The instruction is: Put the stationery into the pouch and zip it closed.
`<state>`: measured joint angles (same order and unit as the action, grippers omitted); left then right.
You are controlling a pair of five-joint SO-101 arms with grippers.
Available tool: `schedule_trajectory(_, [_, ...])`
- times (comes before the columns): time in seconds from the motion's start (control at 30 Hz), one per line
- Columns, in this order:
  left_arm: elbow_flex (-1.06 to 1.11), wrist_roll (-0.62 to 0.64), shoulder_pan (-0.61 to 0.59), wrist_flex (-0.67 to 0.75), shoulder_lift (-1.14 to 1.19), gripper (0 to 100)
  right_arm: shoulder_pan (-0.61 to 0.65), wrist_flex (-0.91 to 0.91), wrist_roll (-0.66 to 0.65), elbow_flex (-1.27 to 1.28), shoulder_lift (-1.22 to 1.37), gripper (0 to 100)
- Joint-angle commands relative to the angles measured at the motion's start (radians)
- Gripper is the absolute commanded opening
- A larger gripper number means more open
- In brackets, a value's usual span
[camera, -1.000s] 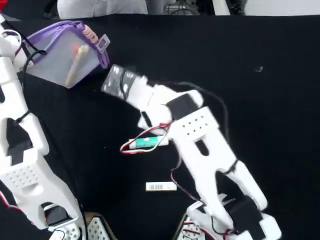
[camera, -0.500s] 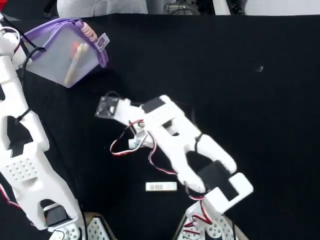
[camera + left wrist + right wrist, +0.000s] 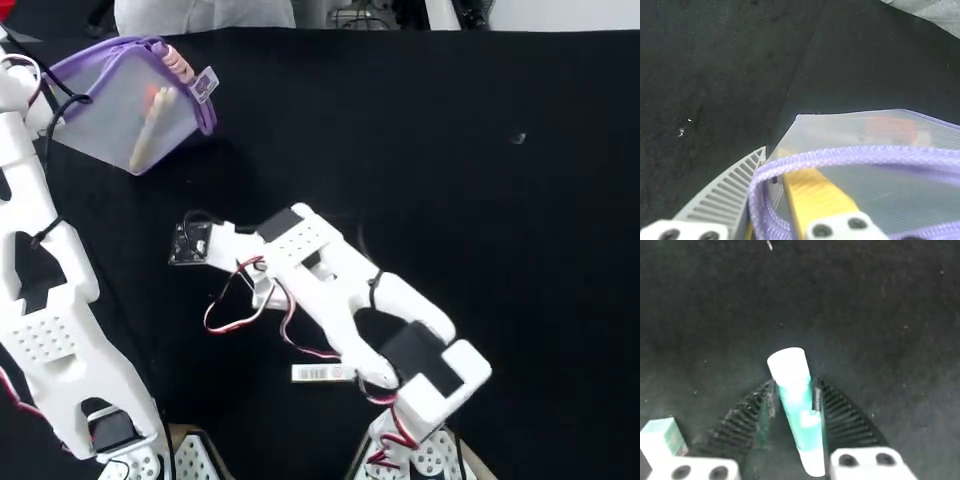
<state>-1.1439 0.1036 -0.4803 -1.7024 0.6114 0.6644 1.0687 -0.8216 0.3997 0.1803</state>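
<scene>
The clear pouch with purple zip edging [image 3: 125, 105] hangs tilted at the far left, its mouth held up. My left gripper [image 3: 771, 165] is shut on the pouch rim [image 3: 850, 155], with a yellow finger inside and a grey one outside. A beige stick [image 3: 150, 128] and something orange [image 3: 152, 97] lie inside it. My right gripper [image 3: 792, 392] is low over the table's middle [image 3: 262, 290]. Its black ribbed fingers [image 3: 826, 405] are open on both sides of a green and white tube [image 3: 797, 410] lying on the black cloth.
A small white bar with a barcode [image 3: 322, 373] lies near the front, beside the right arm's base. A little green and white box [image 3: 660, 440] sits close to the right gripper. The black cloth [image 3: 500, 200] is bare to the right. A pink charm [image 3: 180, 65] and a clear tag [image 3: 207, 85] hang off the pouch.
The right arm has swung back from beside the pouch and dropped down onto the green and white tube. The left arm and pouch have stayed put.
</scene>
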Motion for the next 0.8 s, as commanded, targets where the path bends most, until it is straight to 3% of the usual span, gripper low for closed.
schedule_trajectory(0.0, [0.001,-0.028,-0.062,0.002,0.06,3,0.009,-0.017,-0.014,-0.059,0.07,11.4])
schedule_trajectory(0.13, [0.001,-0.028,-0.061,0.002,0.06,3,0.012,0.061,-0.014,-0.139,0.094,9.7])
schedule_trajectory(0.23, [-0.002,-0.026,-0.059,-0.009,0.06,3,0.029,0.091,-0.014,-0.171,0.091,1.4])
schedule_trajectory(0.53, [0.001,-0.026,-0.039,-0.02,0.06,3,0.041,0.118,-0.008,-0.182,0.114,3.4])
schedule_trajectory(0.77, [0.002,-0.026,0.008,-0.06,0.049,3,-0.051,0.118,0.003,-0.208,-0.12,1.1])
